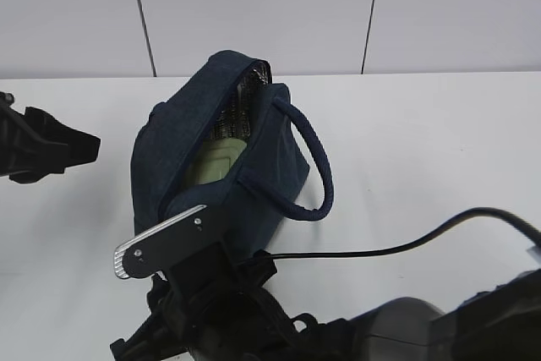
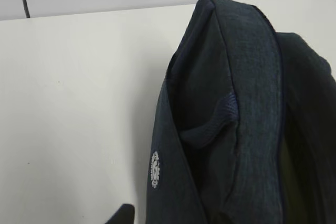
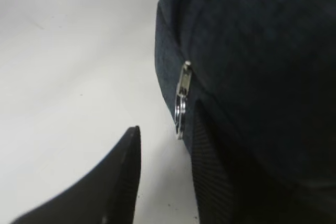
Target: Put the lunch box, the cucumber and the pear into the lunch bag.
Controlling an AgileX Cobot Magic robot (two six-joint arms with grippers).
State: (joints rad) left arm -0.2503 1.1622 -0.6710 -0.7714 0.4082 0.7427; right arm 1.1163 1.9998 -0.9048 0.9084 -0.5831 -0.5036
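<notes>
The lunch bag stands on the white counter with its top open and the lunch box inside, against the silvery lining. The right jaws are parted at the bag's near end, the metal ring pull hanging just above the gap, gripped by neither finger. The left jaws sit left of the bag, apart from it; they are part open.

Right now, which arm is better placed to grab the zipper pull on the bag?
Right. Its tool is open with the metal ring pull hanging just above the gap between its fingers, against the bag. The left tool sits off to the bag's left side, away from the pull.
</notes>
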